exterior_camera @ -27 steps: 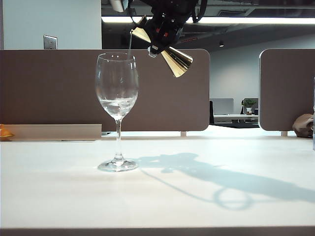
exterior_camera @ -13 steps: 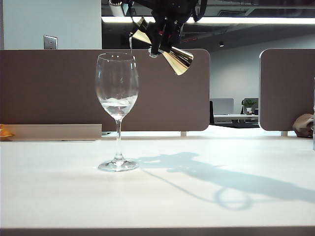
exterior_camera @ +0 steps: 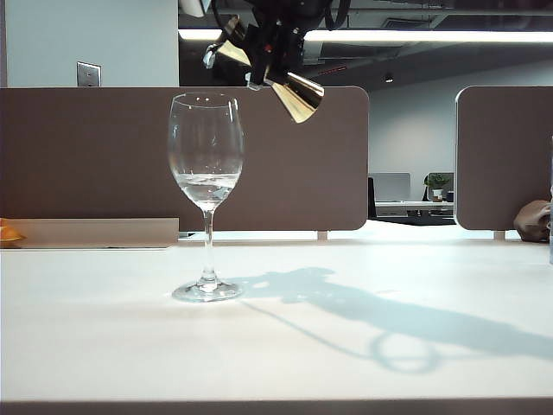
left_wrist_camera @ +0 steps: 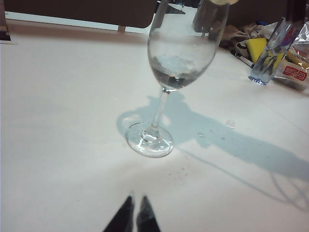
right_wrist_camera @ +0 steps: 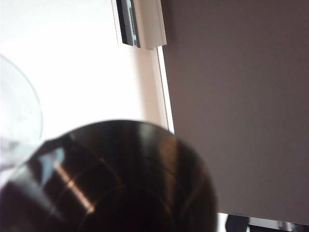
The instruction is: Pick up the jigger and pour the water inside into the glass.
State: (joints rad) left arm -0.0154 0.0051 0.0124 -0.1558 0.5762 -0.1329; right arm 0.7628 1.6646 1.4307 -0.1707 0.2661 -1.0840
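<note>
The clear stemmed glass stands upright on the white table with a little water low in its bowl. Above and just right of its rim, my right gripper is shut on the waist of the gold jigger, which is tilted with one mouth over the glass. In the right wrist view the jigger's cone hides the fingers, and the glass rim shows beside it. My left gripper hangs shut and empty over the table, short of the glass foot.
Brown partition panels stand behind the table. A plastic bottle and snack packets lie on the far side of the glass in the left wrist view. A brown lump sits at the right edge.
The jigger has rolled further and shifted a little left and up over the glass. The thin stream of water that fell from its mouth earlier no longer shows.
</note>
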